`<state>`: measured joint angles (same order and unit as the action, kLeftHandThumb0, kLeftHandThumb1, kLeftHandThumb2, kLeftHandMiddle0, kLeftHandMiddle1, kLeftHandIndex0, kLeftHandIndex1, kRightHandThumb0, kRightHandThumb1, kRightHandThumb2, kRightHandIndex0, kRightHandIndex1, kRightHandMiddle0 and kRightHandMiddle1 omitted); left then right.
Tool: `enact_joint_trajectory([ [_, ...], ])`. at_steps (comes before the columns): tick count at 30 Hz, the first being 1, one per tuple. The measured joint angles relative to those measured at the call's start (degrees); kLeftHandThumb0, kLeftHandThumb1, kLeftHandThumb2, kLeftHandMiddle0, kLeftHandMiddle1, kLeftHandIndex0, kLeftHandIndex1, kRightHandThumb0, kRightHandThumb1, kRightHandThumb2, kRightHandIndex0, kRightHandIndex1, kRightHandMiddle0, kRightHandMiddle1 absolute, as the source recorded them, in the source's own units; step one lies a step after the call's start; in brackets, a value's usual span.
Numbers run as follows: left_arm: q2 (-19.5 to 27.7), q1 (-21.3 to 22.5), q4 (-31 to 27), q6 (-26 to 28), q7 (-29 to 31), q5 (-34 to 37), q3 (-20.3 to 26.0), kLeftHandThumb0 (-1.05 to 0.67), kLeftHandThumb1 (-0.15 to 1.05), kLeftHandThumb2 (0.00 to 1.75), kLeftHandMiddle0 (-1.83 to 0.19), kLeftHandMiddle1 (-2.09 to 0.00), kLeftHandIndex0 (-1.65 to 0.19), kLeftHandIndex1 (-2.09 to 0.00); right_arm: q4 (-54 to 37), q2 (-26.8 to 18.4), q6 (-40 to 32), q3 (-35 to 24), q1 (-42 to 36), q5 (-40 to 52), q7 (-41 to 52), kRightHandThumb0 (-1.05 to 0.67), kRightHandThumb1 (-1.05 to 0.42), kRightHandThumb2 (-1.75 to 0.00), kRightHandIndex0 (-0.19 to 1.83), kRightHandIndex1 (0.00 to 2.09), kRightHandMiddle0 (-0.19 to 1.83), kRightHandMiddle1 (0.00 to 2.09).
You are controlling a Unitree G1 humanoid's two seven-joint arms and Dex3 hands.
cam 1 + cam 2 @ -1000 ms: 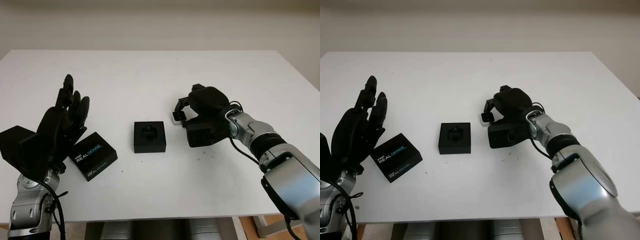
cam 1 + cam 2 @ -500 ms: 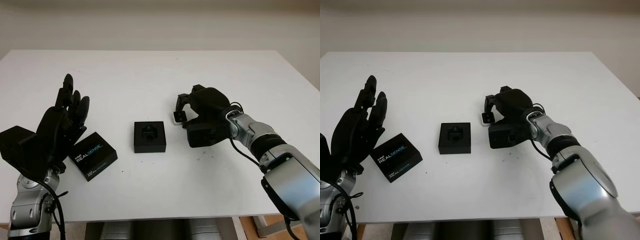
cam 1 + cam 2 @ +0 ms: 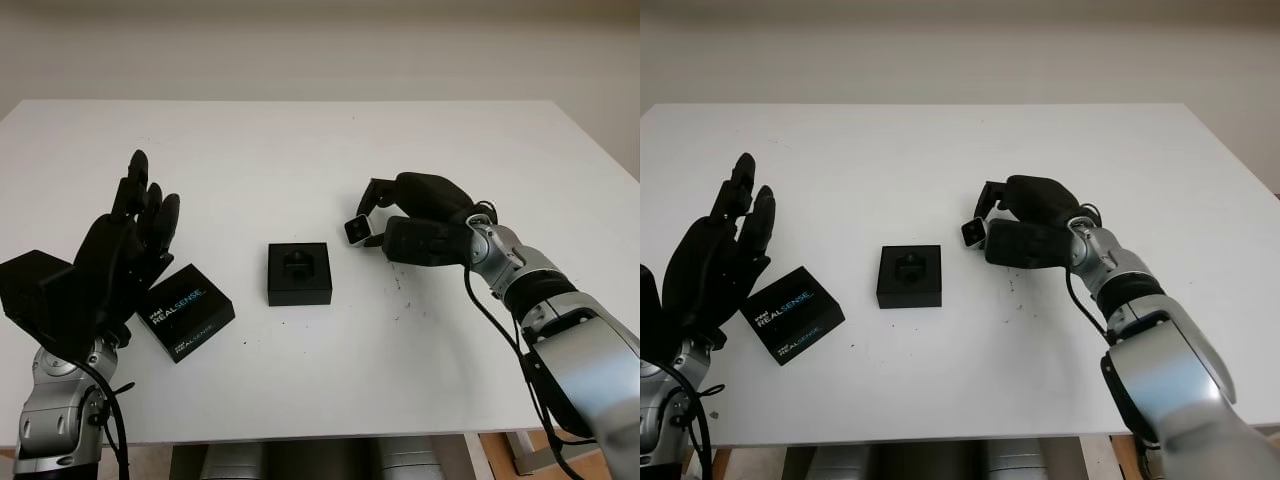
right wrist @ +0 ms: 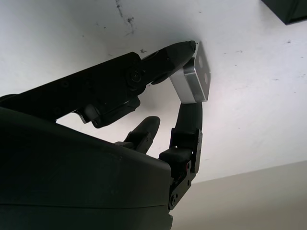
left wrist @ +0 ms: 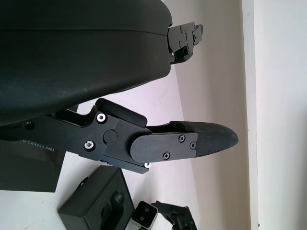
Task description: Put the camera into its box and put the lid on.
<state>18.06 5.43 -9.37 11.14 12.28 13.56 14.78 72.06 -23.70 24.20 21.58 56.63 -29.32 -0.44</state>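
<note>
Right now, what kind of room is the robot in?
Probably a robot lab or test room: a bare white table against a plain wall, holding just a small camera in the right hand, its open box and a RealSense lid.

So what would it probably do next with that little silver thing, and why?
Probably carry it sideways until it is over the open box. The right robot hand holds the camera pinched between its fingertips, just beside the box, whose recess looks empty. The lid lies apart, near the raised, open left robot hand.
</note>
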Motion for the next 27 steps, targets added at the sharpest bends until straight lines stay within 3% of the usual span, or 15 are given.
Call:
enact_joint_trajectory([
  [20,0.4,0.1,0.0,0.3,0.3,-0.1,0.0,-0.72,1.05,0.49,0.19,0.0,0.19,0.0,-0.9,0.1,-1.5,-5.1,-2.7,4.8,4.5,-0.4,-0.95,-0.05,0.28,0.53,0.35,1.5],
  [27,0.4,0.1,0.0,0.3,0.5,0.1,0.1,-0.72,1.05,0.47,0.19,0.0,0.19,0.0,-3.8,2.7,-5.7,-14.9,-4.0,17.8,12.0,-0.39,-0.96,-0.05,0.19,0.39,0.3,1.53],
])
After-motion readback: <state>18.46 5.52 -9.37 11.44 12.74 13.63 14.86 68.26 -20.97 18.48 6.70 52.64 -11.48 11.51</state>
